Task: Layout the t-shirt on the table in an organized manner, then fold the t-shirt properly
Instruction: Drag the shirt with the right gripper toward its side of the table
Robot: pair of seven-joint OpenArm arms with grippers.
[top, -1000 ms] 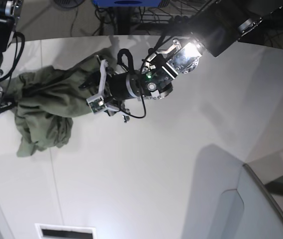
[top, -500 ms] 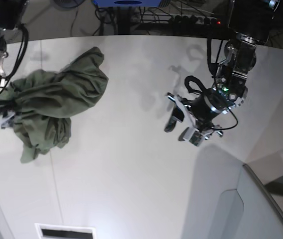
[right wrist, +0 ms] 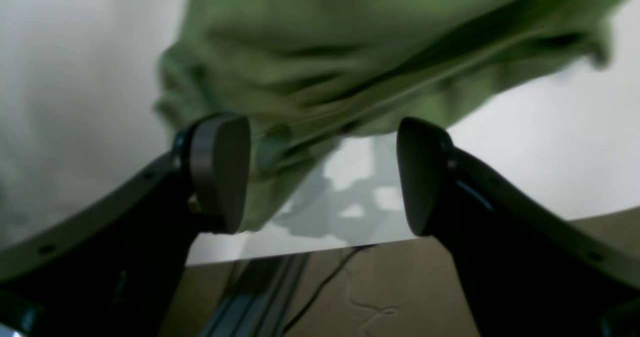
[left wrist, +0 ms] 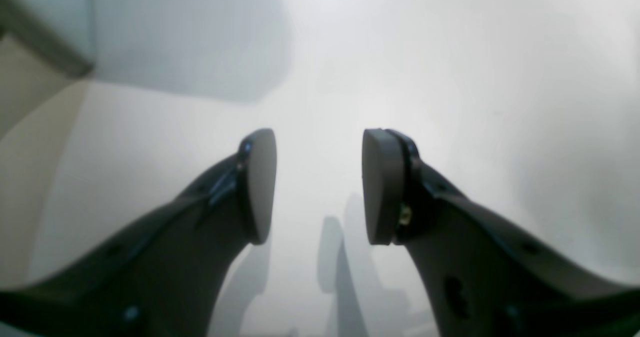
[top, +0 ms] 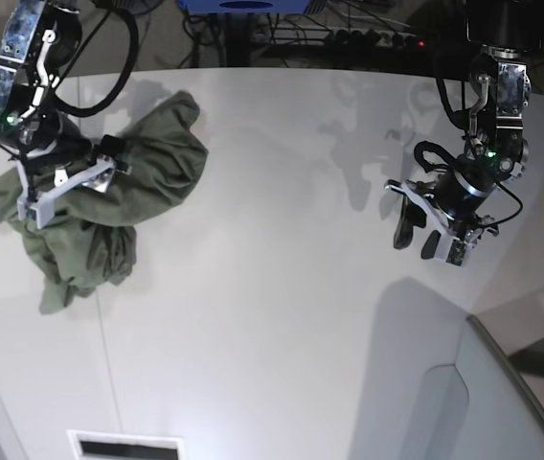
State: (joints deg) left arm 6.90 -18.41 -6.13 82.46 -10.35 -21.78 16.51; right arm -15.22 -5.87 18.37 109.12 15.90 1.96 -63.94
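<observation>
right arm (top: 37, 115) now raised over the t-shirt (top: 109, 192), jaws apart

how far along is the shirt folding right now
Nothing looks done yet: the t-shirt lies bunched in a heap near the far left of the table, neither spread out nor folded. In hand: nothing. The right gripper sits over the heap with its fingers apart above loose fabric, not pinching it. The left gripper hangs open over bare table, well away from the cloth. Left: the whole layout, then every fold.
</observation>
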